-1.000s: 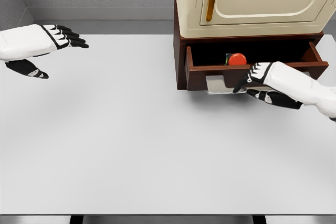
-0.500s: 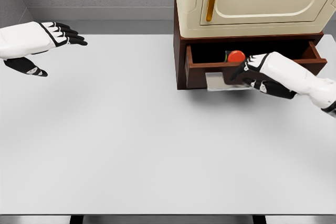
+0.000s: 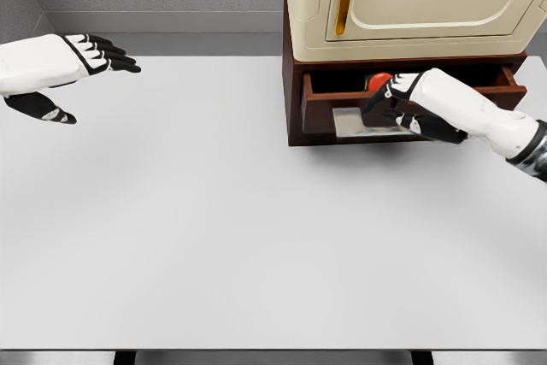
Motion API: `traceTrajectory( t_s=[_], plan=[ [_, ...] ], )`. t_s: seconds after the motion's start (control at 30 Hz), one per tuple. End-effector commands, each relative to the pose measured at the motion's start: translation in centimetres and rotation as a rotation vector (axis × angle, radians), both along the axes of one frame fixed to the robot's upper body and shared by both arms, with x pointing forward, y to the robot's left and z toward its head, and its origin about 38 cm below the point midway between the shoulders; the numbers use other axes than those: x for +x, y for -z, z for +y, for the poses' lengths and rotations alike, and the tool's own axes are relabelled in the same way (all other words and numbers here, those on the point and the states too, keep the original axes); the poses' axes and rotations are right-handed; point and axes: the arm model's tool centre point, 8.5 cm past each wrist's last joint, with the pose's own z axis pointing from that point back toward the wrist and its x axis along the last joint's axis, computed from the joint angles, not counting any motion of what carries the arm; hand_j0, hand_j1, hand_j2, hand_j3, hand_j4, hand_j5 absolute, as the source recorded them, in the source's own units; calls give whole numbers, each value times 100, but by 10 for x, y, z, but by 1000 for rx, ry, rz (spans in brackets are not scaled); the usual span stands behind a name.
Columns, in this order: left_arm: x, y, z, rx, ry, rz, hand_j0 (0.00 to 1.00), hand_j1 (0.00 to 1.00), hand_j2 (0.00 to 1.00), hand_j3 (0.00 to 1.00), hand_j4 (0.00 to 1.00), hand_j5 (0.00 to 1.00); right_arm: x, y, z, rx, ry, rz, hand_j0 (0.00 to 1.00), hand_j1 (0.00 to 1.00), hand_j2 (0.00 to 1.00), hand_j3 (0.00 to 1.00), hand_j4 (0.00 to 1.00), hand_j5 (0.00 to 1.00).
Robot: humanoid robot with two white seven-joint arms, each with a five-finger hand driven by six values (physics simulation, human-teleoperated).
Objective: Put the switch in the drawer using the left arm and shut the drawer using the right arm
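Observation:
The switch (image 3: pixel 377 81), a red button on a dark base, lies inside the brown drawer (image 3: pixel 318 112), which stands partly open under the cream cabinet. My right hand (image 3: pixel 395 105) presses flat against the drawer front by its grey handle plate (image 3: pixel 355 123), fingers bent and holding nothing. It hides part of the switch. My left hand (image 3: pixel 90 61) hovers at the far left over the table, fingers stretched out and empty.
The cream cabinet (image 3: pixel 419 2) with a yellow handle strip sits on the brown base at the back right. A white table (image 3: pixel 214 228) fills the view, with a grey wall behind.
My right hand has pushed the drawer inward, so less of its inside and of the switch shows. The left hand has barely moved.

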Motion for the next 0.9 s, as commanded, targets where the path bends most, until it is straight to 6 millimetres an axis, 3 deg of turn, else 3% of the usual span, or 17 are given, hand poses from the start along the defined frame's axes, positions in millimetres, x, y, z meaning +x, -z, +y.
traceTrajectory(
  t_s=[0.0, 0.87],
  plan=[
    [0, -1, 1, -5, -4, -1, 100, 100, 100, 100, 100, 100, 2, 11, -1, -12, 8, 26, 54, 54, 54, 54, 54, 54],
    [0, -2, 2, -7, -8, -4, 100, 100, 100, 100, 100, 100, 20, 4, 8, 2, 9, 9, 53, 53, 53, 53, 53, 53]
  ],
)
